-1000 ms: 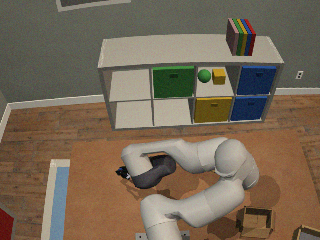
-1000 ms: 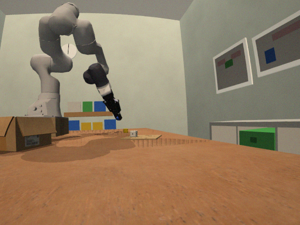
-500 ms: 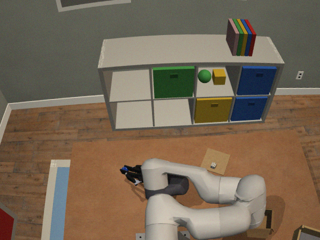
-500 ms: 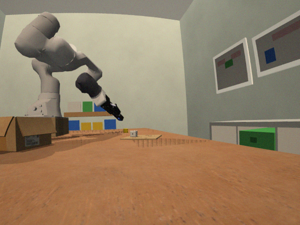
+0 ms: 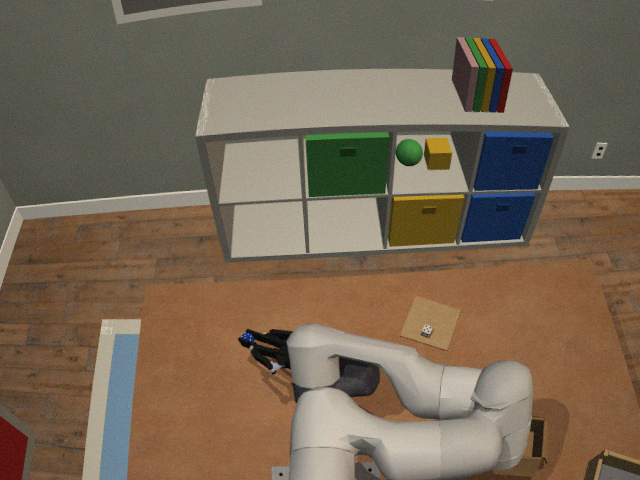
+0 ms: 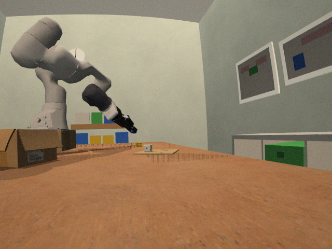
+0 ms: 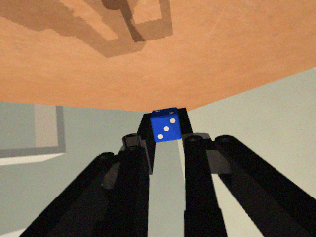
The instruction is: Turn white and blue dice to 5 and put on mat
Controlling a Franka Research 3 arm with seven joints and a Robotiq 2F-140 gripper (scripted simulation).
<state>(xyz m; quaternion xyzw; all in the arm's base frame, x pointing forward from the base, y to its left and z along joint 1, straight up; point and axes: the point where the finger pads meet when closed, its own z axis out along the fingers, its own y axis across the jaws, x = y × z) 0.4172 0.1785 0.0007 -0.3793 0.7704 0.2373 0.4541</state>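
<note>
Above the table (image 5: pixel 206 423) (image 6: pixel 166 203) (image 7: pixel 237 44), near its edge, gripper (image 5: pixel 248 339) (image 6: pixel 133 130) (image 7: pixel 166 123) gripping blue die (image 5: pixel 247 337) (image 6: pixel 132 131) (image 7: pixel 166 127)

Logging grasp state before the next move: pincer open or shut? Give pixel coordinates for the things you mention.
Shut on the blue die (image 5: pixel 247 337) (image 6: pixel 133 131) (image 7: pixel 166 127): the wrist view shows it pinched between the pincer's (image 5: pixel 247 338) (image 6: pixel 133 130) (image 7: pixel 166 126) fingertips, and the exterior view shows it held above the table.

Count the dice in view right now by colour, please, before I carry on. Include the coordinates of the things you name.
White: 1, on the mat (image 5: pixel 413 310) (image 6: pixel 163 152): the white die (image 5: pixel 426 330) (image 6: pixel 148 148)
Blue: 1, in the gripper (image 5: pixel 246 338) (image 6: pixel 133 130) (image 7: pixel 166 123): the blue die (image 5: pixel 247 336) (image 6: pixel 133 131) (image 7: pixel 166 129)
Yellow: 1, off the mat: the yellow die (image 6: pixel 139 144)
Total: 3
</note>
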